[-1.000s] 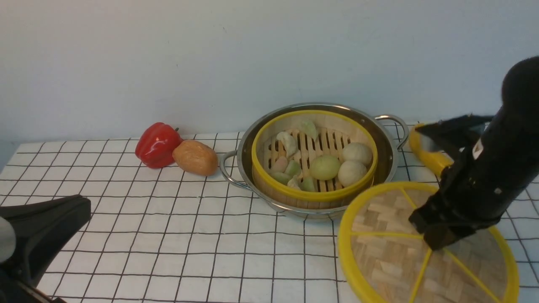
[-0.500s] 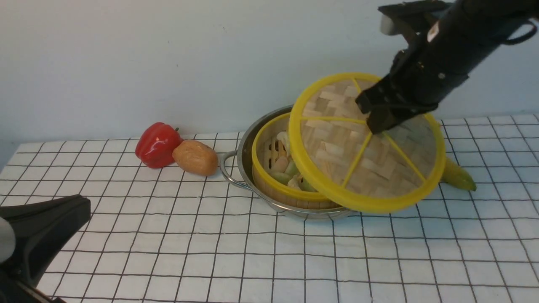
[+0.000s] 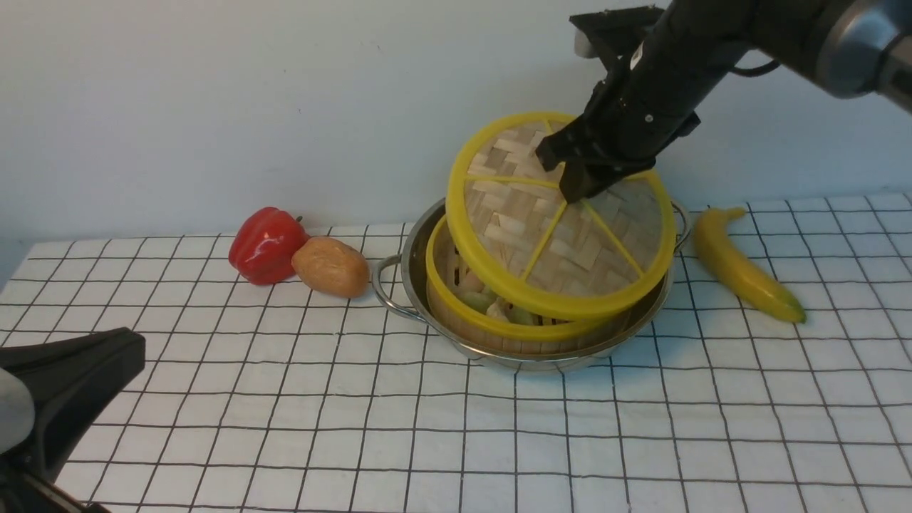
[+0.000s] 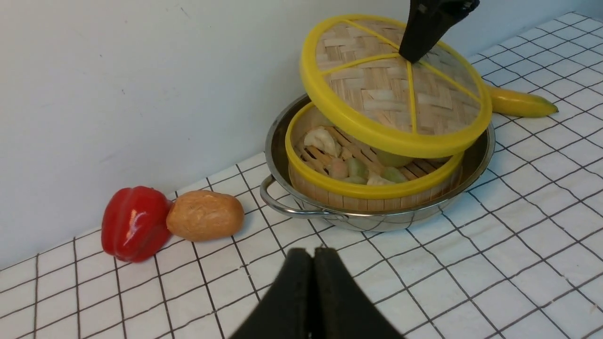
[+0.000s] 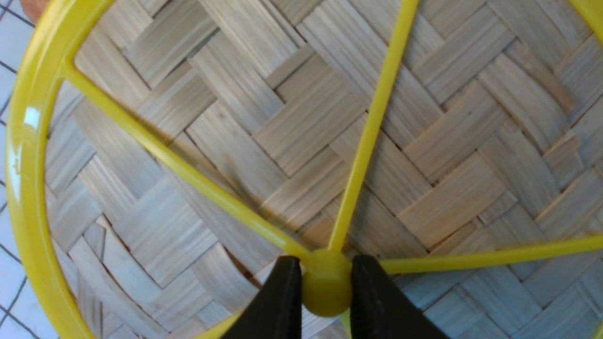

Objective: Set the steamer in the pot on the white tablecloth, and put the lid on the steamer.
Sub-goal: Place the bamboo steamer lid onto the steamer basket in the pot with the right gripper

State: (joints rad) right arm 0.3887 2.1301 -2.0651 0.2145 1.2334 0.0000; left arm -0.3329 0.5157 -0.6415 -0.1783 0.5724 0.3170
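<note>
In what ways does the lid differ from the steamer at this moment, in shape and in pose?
The lid is a flat woven disc with yellow spokes; the steamer is a deep basket with a slatted floor. The lid is held tilted by the right gripper at its knob; the steamer sits level in the pot. Both are round, bamboo and yellow-rimmed.

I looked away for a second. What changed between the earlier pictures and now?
The right hand, gripping the lid by its knob throughout, raised it further and carried it left and back; it now hangs tilted over the steamer. Steamer, pot, pepper, potato, banana and the shut left hand stayed put.
</note>
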